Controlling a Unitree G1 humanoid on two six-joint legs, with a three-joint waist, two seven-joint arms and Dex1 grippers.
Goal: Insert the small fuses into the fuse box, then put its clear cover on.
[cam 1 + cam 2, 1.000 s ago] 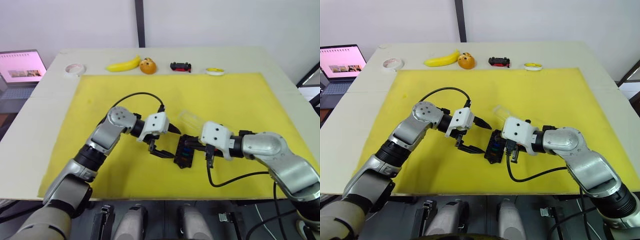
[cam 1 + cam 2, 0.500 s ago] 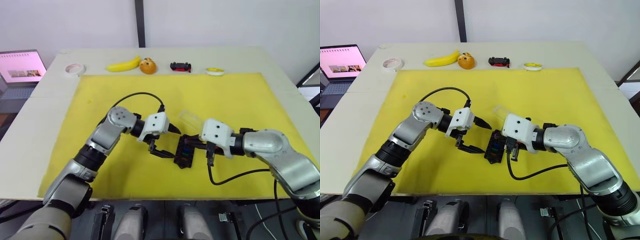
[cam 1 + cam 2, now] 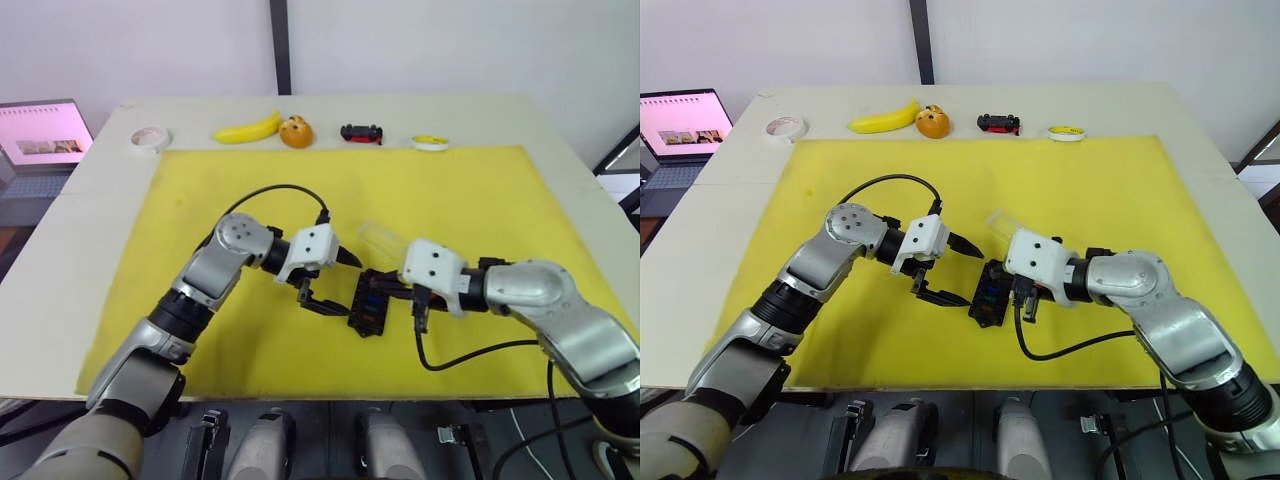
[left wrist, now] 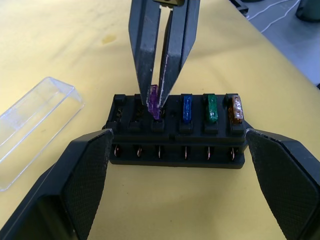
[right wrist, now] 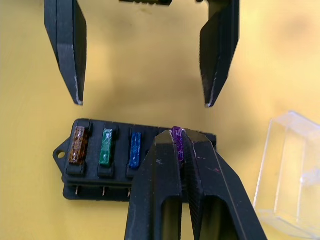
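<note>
With my right tool [image 4: 161,87] pinched on the small purple plastic fuse [image 4: 154,101] at a slot of the black rectangular fuse box [image 4: 176,132] on the yellow mat, left tool [image 5: 142,102] spread open beside it, I judged pressing straight down came next.

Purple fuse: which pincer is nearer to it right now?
Right. The right pincer is shut on the purple fuse, holding it at a slot of the fuse box. The left pincer is open beside the box, apart from the fuse.
</note>
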